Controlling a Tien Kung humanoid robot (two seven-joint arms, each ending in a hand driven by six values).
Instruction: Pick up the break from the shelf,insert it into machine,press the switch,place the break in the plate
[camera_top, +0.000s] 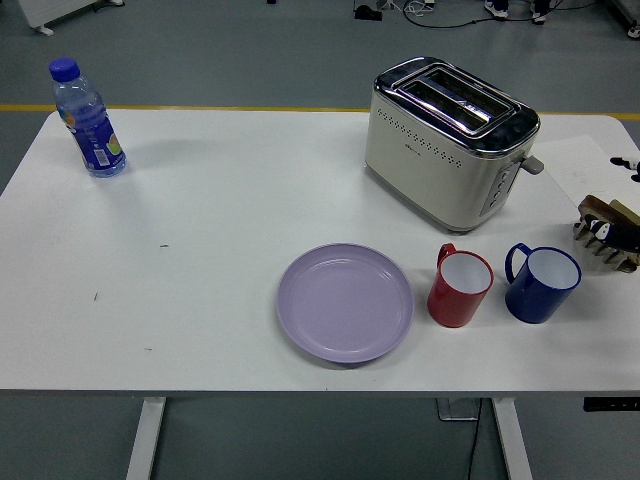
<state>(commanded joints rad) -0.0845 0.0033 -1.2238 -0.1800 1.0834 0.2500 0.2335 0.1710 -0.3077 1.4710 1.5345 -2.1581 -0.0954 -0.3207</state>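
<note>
1. The white counter (200, 250) holds everything, and the first step is in hand: getting the bread off the shelf.
2. The toaster (450, 140) stands at the back right with its top slots empty.
3. The purple plate (345, 302) sits empty near the front.
4. The little shelf (600, 243) is at the far right edge, with the bread (612, 208) standing in it.
5. Dark fingertips of the right hand (604, 230) show at the shelf. They are apart.
6. Next, I think the hand must close on the bread and lift it straight up.
7. The left hand is not seen.
</note>
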